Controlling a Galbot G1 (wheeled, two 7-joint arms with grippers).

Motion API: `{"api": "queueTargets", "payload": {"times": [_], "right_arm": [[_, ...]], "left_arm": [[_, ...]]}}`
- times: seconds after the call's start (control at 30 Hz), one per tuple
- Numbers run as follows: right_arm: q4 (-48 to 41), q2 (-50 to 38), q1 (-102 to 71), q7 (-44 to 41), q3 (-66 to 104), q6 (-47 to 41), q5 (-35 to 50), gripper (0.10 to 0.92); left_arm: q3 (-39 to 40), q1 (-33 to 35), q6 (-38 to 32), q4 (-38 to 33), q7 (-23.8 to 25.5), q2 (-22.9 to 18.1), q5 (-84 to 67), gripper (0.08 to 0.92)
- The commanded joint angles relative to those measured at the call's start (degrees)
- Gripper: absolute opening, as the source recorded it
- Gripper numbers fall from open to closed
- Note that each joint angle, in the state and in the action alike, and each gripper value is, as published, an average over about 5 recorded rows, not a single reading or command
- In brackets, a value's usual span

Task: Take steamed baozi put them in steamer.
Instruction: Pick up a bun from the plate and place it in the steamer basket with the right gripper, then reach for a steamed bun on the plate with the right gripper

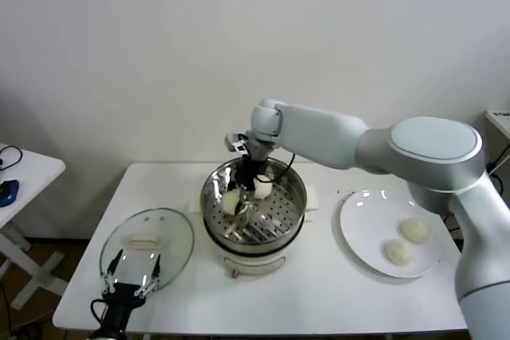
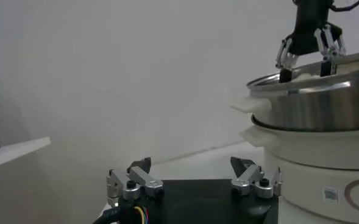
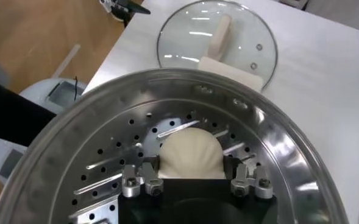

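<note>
My right gripper (image 1: 240, 193) reaches down inside the steamer (image 1: 295, 197), a shiny steel pot with a perforated tray and white base. It is shut on a cream-white baozi (image 1: 230, 201), low over the tray. In the right wrist view the baozi (image 3: 190, 152) sits between the fingers (image 3: 151, 165), above the holes of the steamer (image 3: 277, 140). A second baozi (image 1: 264, 190) lies in the steamer beside it. Two more baozi (image 1: 413, 230) (image 1: 399, 252) lie on the white plate (image 1: 362, 224). My left gripper (image 1: 127, 276) is open and empty at the table's front left.
A round glass lid (image 1: 147, 236) with a cream handle lies flat left of the steamer, under my left gripper; it also shows in the right wrist view (image 3: 216, 36). The left wrist view shows the steamer's side (image 2: 325, 103) and my right gripper (image 2: 307, 58) above it. A small side table (image 1: 24, 169) stands far left.
</note>
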Motion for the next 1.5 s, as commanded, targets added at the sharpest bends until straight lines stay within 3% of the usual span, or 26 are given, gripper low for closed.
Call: {"api": "queueTargets", "payload": {"times": [0.03, 0.47, 0.67, 0.9, 1.27, 1.5], "right_arm": [[-1.0, 1.1, -1.3, 0.0, 0.1, 0.5, -1.8, 0.671], [-1.3, 1.6, -1.8, 0.3, 0.7, 1.1, -2.8, 0.684], [-0.4, 0.7, -0.8, -0.3, 0.7, 1.5, -3.3, 0.796], [4.6, -3.3, 2.7, -1.3, 0.8, 1.4, -3.1, 0.822], [22.5, -23.6, 18.5, -4.5, -1.4, 3.8, -0.3, 0.823], [28.2, -39.9, 21.2, -7.4, -4.4, 7.4, -8.5, 0.823]], "left_arm": [[0.1, -0.4, 0.4, 0.0, 0.1, -0.1, 0.4, 0.823], [0.1, -0.6, 0.4, 0.2, 0.1, 0.1, 0.4, 0.823], [0.1, -0.6, 0.4, 0.1, 0.1, 0.1, 0.5, 0.823], [0.1, -0.4, 0.4, -0.1, 0.1, 0.1, 0.5, 0.823], [0.6, -1.4, 1.0, -0.2, -0.7, 0.2, 0.6, 0.823], [1.2, -2.4, 1.8, -0.1, -0.8, 0.4, 1.0, 0.823]]}}
